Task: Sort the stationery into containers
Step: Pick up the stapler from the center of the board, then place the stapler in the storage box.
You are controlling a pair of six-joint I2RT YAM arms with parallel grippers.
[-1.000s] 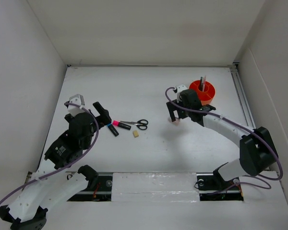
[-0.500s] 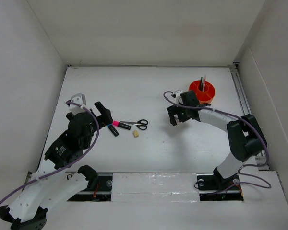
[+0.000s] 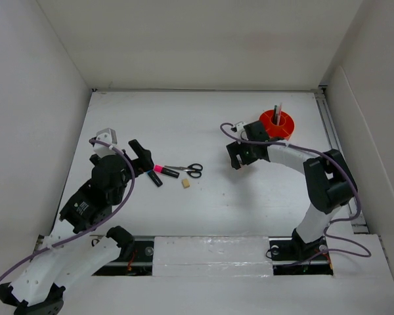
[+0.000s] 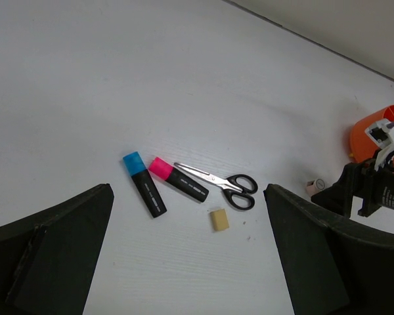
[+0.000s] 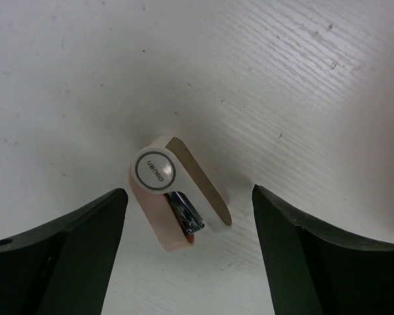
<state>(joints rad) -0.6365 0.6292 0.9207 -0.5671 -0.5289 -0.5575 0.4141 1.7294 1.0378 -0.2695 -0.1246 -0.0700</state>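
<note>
- Right tool (image 5: 188,197): fingers spread wide, low over the counter (image 3: 203,118), right of centre
- Pinkish sharpener (image 5: 159,174) lies on the counter between those two fingers, touching neither; round white end faces up, metal blade shows on its side
- Orange pot (image 3: 276,125) stands toward the far right corner, just beyond the right tool; two thin items stand upright in its central tube
- Left tool (image 3: 142,157): fingers spread, holding nothing, hanging over the left half of the counter, on the left-edge side of the loose items
- Blue-capped marker (image 4: 144,184) and pink-capped marker (image 4: 178,182) lie flat side by side, caps close together, bodies angled apart
- Black-handled scissors (image 4: 223,182) lie closed, blade tip at the pink-capped marker, handles pointing to the right edge
- Beige eraser (image 4: 218,219) sits just on the near-edge side of the scissors, apart from them
</note>
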